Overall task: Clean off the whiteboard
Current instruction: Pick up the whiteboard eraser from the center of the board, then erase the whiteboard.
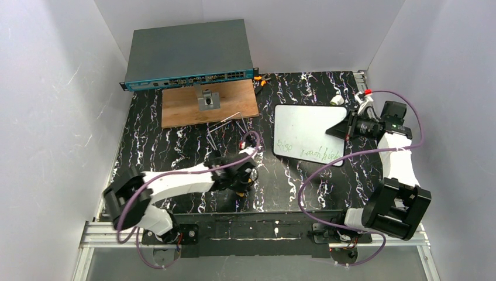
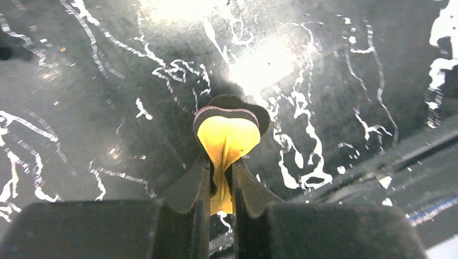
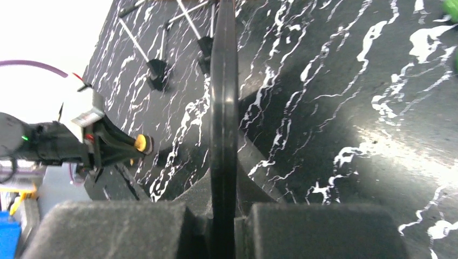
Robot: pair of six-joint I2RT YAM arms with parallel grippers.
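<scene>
Top external view: the whiteboard [image 1: 307, 132] is held up right of centre above the black marbled table [image 1: 175, 146]. It is white with a thin black rim. Green handwriting [image 1: 309, 151] along its near edge is unerased. Right gripper [image 1: 346, 127] clamps its right rim. Left gripper [image 2: 221, 168] is closed on a yellow eraser pad [image 2: 227, 132], apart from the board. Wiping appears not yet begun.

Whiteboard [image 1: 304, 123]: green scrawl [image 1: 310, 152], maybe 2 words, can't read.

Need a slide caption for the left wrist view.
Left gripper shut on a yellow black-edged eraser, black marbled table beyond.
</scene>
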